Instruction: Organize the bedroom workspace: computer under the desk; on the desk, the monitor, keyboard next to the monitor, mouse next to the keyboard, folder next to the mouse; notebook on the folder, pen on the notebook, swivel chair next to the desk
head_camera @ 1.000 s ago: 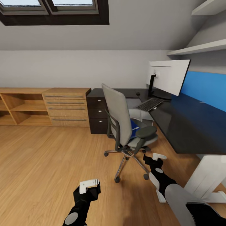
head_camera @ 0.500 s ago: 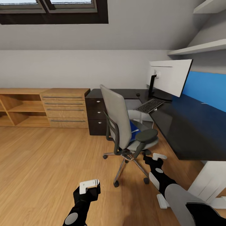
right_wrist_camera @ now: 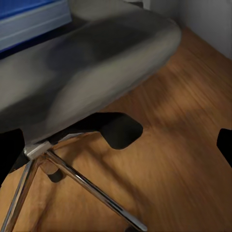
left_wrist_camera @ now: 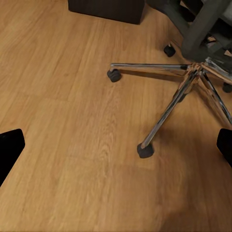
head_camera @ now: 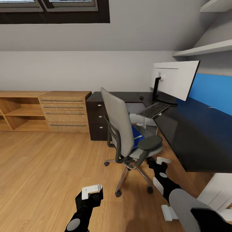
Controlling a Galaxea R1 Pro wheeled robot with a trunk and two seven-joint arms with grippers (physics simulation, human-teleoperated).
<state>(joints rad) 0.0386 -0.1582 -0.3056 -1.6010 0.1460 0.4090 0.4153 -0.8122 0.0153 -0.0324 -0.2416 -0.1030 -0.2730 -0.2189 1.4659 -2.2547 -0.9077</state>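
The folder point(head_camera: 136, 134) is seen on the swivel chair point(head_camera: 125, 129) beside the worktop point(head_camera: 193, 135); both sets of jaws are spread wide, nothing held.

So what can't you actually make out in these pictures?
- Folder, head view: the chair backrest and armrest hide most of it, so anything lying on it can't be told.
- Mouse, head view: too small, just a dark speck on the desk.
- Desk, head view: cut off by the picture's right edge.
- Chair seat, right wrist view: blurred, close to the camera.
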